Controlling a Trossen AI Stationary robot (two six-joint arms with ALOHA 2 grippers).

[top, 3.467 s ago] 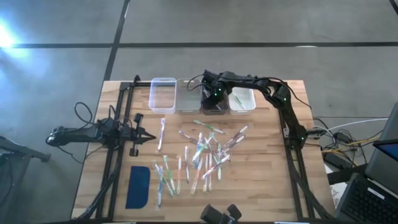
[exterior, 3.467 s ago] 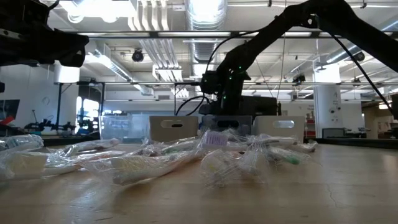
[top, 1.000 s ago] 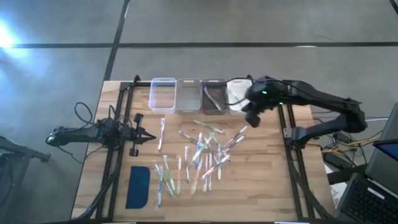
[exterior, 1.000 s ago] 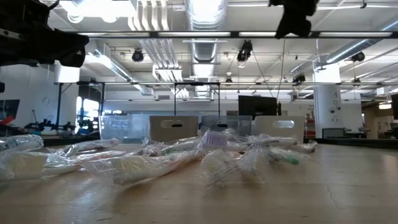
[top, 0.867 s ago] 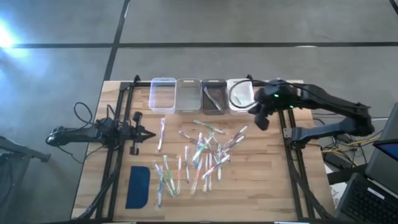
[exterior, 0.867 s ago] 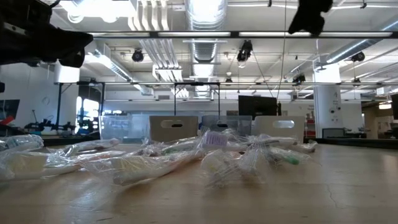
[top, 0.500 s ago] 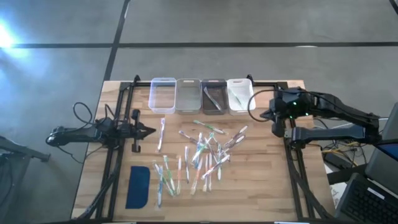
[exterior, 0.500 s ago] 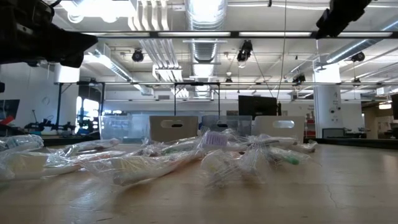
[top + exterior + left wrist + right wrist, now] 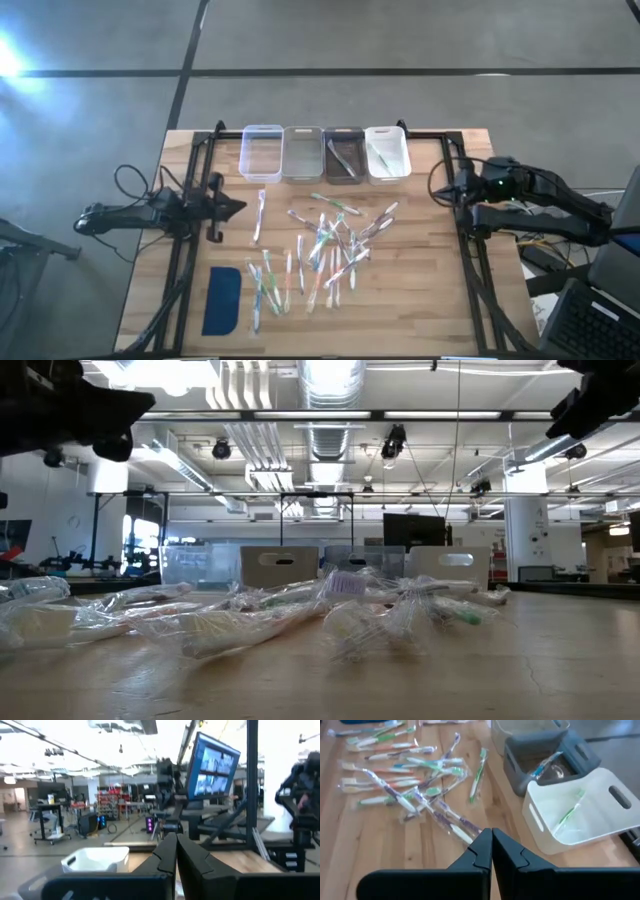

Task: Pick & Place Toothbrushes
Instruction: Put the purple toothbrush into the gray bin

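Observation:
Several wrapped toothbrushes [image 9: 320, 245] lie scattered flat on the middle of the wooden table; they also show in the right wrist view as toothbrushes [image 9: 410, 780]. One toothbrush [image 9: 569, 813] lies in the white bin [image 9: 387, 152] and another [image 9: 545, 765] in the dark bin [image 9: 344, 153]. My right gripper [image 9: 491, 837] is shut and empty, raised over the table's right side [image 9: 458, 192], clear of the bins. My left gripper [image 9: 238, 207] is shut and empty at the table's left side, its fingers [image 9: 176, 851] pointing across the table.
A clear bin [image 9: 262, 153] and a grey bin [image 9: 302, 152] stand left of the dark one along the far edge. A flat dark-blue pad [image 9: 222, 300] lies at the near left. Black frame rails [image 9: 470, 270] run down both sides of the table.
My right gripper has drawn back from near the white bin toward the table's right edge, and has closed, empty. My left gripper has tipped up a little at the wrist. The toothbrushes lie where they were.

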